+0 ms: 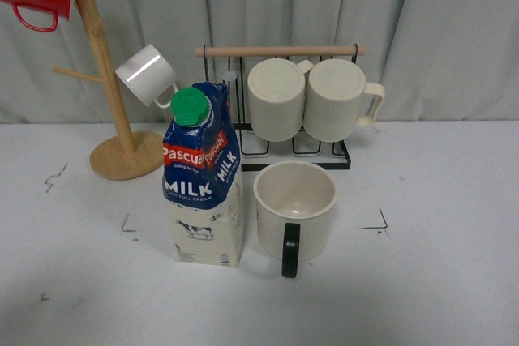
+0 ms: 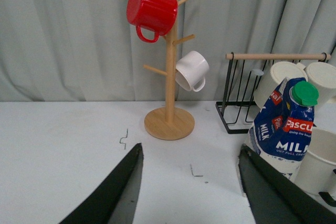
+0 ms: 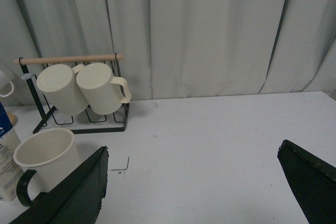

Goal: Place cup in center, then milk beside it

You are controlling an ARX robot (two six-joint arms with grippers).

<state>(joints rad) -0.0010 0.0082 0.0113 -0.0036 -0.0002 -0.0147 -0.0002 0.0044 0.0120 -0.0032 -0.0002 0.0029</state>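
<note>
Nearest the front camera, the milk (image 1: 203,180) and the cup (image 1: 294,210) are standing upright side by side on the white table (image 1: 438,265), close together with a narrow gap showing between them. On the carton a blue top with a red "Pascual" banner and white "MILK" lettering is sitting over a cream base bearing a small cow drawing, and a green round cap (image 1: 191,108) is closing it. As for the cup, it is showing as a wide, smooth cream mug with an empty interior; its black handle (image 1: 290,249) is pointing toward the front camera.

No arm is appearing in the front view. Seen from its wrist camera, the left pincer (image 2: 191,187) is hovering well above bare table with its two dark fingers (image 2: 121,192) spread wide and holding nothing; the milk (image 2: 286,132) is lying just beyond and outside one finger, apart from it, with the cup (image 2: 320,163) further out on that same side. The right pincer (image 3: 191,182) is likewise gaping wide and empty over the table; the cup (image 3: 46,156) is sitting just outside one of its fingers (image 3: 68,195), apart from it, and an edge of the carton (image 3: 8,156) is showing further out.

Behind, two ribbed cream mugs (image 1: 312,99) are hanging in a black wire rack (image 1: 280,151), beside a wooden mug tree (image 1: 109,95).
</note>
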